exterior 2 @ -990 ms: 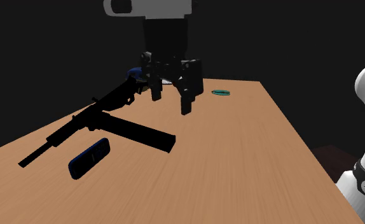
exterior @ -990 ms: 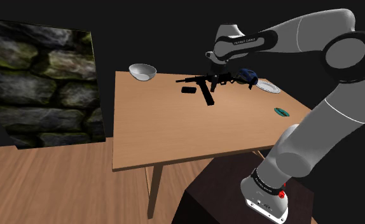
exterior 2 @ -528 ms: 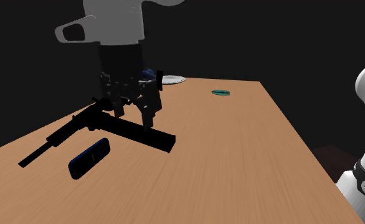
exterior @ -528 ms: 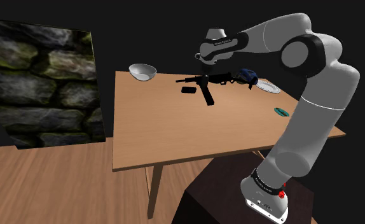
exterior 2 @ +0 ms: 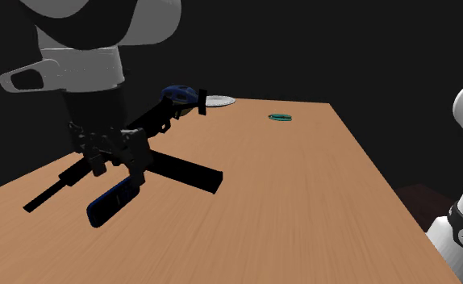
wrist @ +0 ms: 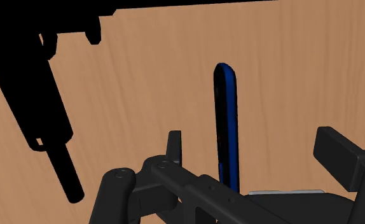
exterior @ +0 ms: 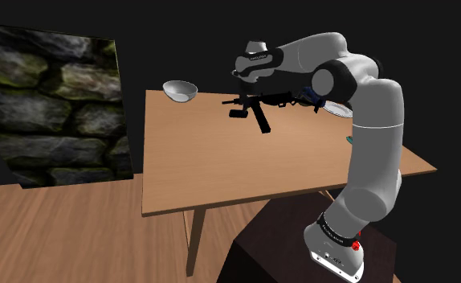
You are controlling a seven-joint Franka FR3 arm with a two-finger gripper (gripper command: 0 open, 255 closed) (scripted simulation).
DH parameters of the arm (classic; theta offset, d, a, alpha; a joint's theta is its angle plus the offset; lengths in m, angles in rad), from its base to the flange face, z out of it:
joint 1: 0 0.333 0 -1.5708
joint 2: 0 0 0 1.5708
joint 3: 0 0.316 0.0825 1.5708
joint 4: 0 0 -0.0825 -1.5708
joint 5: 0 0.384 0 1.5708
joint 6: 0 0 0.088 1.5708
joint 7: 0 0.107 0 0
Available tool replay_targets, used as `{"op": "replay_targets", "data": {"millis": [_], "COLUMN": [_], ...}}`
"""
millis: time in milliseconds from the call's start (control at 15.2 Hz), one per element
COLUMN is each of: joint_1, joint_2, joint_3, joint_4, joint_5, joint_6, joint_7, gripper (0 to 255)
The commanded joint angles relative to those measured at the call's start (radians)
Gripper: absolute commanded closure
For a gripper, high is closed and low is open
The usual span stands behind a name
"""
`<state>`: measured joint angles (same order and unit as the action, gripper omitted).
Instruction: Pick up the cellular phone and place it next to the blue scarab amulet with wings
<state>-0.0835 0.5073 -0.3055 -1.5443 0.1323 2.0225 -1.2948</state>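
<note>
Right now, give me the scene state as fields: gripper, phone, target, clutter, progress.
gripper: gripper open, over the phone, one finger on each side, not touching it
phone: phone black with a blue edge, standing on its long edge on the wooden table, beside the black gun
target: small teal amulet, lying apart from the phone, beyond the gun in the second exterior view
clutter: white bowl, white plate, blue object at the gun's far end
progress: phone not yet picked up
</note>
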Motion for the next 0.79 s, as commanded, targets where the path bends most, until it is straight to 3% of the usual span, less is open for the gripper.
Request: {"op": "replay_targets", "data": {"millis": [0, 726], "joint_1": [-0.01, -0.014], "joint_2": [0.044, 0.079], "joint_3": [0.012, 0.019], "joint_4": [0.041, 0.005], "joint_5": [0.013, 0.024], "joint_6": [0.003, 0.073], "joint_7": [-0.024, -0.031], "gripper": [0, 0]}}
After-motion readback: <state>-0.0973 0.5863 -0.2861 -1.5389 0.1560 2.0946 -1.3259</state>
